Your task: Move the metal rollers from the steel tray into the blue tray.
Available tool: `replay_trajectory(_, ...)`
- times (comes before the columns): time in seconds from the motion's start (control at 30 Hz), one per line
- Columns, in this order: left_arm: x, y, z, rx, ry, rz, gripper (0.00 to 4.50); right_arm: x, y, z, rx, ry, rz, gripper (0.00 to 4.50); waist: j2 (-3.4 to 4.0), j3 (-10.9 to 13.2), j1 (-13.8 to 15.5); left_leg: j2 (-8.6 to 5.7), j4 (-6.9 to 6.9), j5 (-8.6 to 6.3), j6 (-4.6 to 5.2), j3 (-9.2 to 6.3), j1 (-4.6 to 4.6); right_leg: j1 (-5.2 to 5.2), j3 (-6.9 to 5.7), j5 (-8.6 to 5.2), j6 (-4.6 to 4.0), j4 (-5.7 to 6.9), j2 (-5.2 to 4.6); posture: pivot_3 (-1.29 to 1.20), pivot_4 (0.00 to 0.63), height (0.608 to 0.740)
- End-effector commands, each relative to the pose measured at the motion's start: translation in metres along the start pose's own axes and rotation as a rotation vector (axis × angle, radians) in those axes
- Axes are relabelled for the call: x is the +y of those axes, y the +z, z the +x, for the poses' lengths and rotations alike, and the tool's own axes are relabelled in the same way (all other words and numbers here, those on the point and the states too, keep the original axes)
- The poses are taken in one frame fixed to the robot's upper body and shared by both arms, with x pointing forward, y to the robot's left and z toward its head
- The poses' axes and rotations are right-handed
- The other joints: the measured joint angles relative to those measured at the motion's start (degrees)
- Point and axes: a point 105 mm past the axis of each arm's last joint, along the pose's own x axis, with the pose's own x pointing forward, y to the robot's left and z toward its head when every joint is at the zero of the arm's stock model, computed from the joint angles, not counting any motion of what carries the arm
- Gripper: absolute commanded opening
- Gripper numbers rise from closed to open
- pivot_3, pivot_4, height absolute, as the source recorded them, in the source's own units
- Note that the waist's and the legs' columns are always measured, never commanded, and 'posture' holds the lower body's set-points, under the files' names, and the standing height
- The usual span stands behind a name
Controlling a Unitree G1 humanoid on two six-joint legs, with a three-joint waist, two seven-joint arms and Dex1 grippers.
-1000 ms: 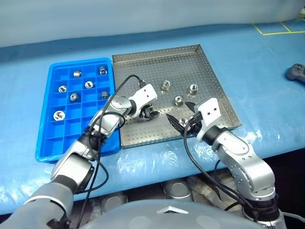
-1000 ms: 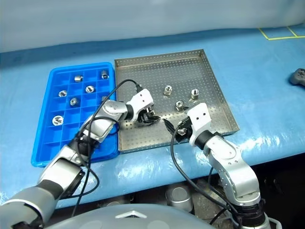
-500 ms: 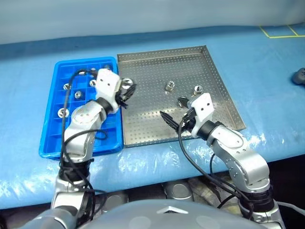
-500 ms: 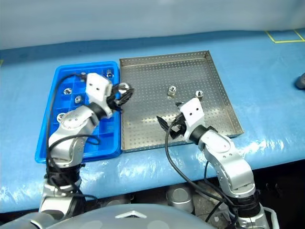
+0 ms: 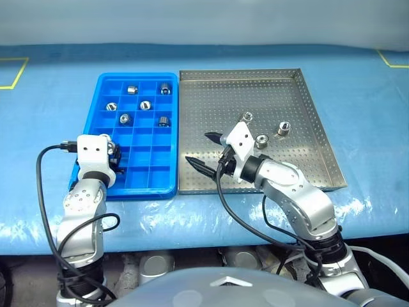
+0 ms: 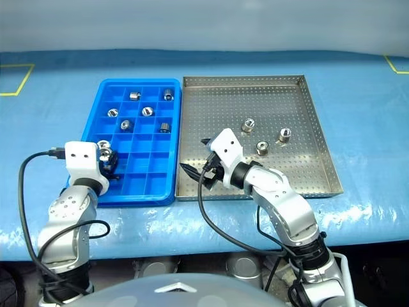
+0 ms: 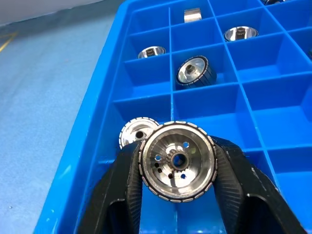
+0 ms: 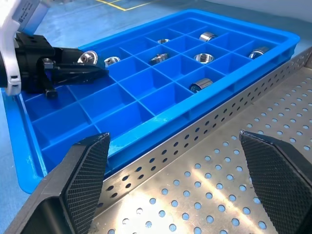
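A metal roller (image 7: 177, 161) is clamped between the left gripper (image 7: 178, 181)'s fingers above the blue tray (image 5: 167, 187)'s near-left compartments, apparently positioned for release. The right gripper (image 5: 204, 151) is held wide open and empty over the steel tray (image 5: 316, 131), where three rollers remain.

A wide tabletop (image 5: 57, 83) covered with a smooth blue sheet runs across the scene. Yellow tape lines (image 5: 14, 71) mark boxes on it near the far left and far right corners. Behind its far edge stands a plain pale wall (image 5: 204, 19). The lighting is even.
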Motion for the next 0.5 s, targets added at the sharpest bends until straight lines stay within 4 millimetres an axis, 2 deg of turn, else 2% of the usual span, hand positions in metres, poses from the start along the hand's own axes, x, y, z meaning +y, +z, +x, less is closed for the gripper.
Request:
replay_trajectory(0.03,-0.011,0.008,-0.005,-0.022,-0.067,0.007,1.71,0.004,0.011,-0.002,-0.049,0.011,-0.019,4.5,0.0,0.0,-0.12,0.0,-0.01,0.0,0.0,0.0,0.0,0.0,0.0,0.0,0.0,0.01,0.0,-0.01,0.15,0.74)
replay_trajectory(0.2,-0.023,0.003,-0.008,0.038,-0.147,0.034,3.42,0.0,0.01,-0.008,-0.051,-0.031,-0.014,4.5,0.01,-0.01,-0.52,0.01,-0.01,0.0,0.0,0.01,0.0,0.0,0.0,-0.01,0.0,0.0,-0.01,-0.05,0.15,0.74)
replay_trajectory(0.23,-0.026,0.006,-0.009,0.031,-0.163,0.033,3.63,-0.001,0.011,-0.009,-0.053,-0.04,-0.014,4.5,0.02,-0.01,-0.52,0.0,-0.01,0.0,0.0,0.01,0.0,0.0,0.01,-0.01,0.0,0.0,-0.02,-0.05,0.15,0.74)
replay_trajectory(0.3,-0.033,0.023,-0.008,-0.019,-0.22,0.025,4.35,-0.003,0.011,-0.012,-0.058,-0.061,-0.011,4.5,0.02,-0.01,-0.29,-0.04,0.01,0.0,0.0,0.02,0.0,0.02,0.01,-0.01,0.01,-0.01,-0.05,-0.07,0.15,0.74)
replay_trajectory(0.4,-0.049,0.056,-0.006,-0.125,-0.354,0.0,4.45,-0.008,0.012,-0.018,-0.06,-0.097,-0.012,4.5,-0.01,-0.02,0.3,-0.09,0.07,0.02,-0.04,-0.03,-0.06,0.04,-0.08,-0.01,0.02,-0.02,-0.12,-0.09,0.15,0.74)
replay_trajectory(0.5,-0.075,0.094,-0.009,-0.25,-0.581,-0.023,4.45,-0.015,0.012,-0.027,-0.063,-0.152,-0.006,4.5,-0.02,-0.01,-0.58,-0.09,0.15,0.04,-0.06,-0.02,-0.1,0.06,-0.08,0.07,0.14,-0.06,-0.11,-0.1,0.15,0.74)
